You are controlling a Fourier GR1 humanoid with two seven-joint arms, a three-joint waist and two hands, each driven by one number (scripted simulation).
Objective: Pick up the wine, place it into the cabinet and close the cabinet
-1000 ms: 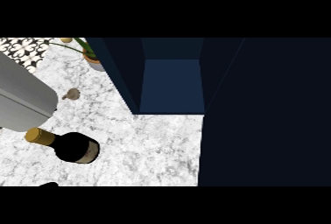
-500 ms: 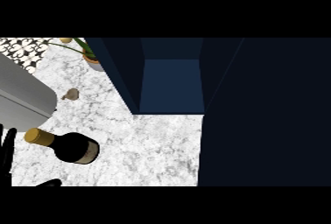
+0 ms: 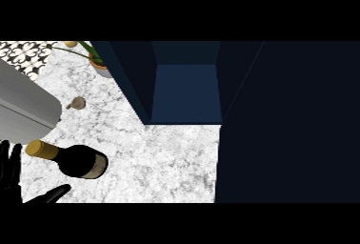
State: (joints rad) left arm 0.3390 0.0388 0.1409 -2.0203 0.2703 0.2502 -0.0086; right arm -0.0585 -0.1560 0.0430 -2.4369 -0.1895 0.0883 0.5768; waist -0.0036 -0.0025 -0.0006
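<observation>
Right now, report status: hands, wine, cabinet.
Left hand open beside the wine, not holding. Right hand not in view. Wine on the counter. Cabinet open, nothing in the way.

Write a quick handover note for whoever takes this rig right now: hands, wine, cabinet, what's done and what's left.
Left robot hand: open at the lower left edge, fingers and thumb spread beside the wine, not gripping it.
Right robot hand: not in view.
Wine: on the counter, left of the cabinet.
Cabinet: open, nothing visible inside.
Done: nothing.
Left: grasp the wine, place it in the cabinet, close the cabinet.
</observation>
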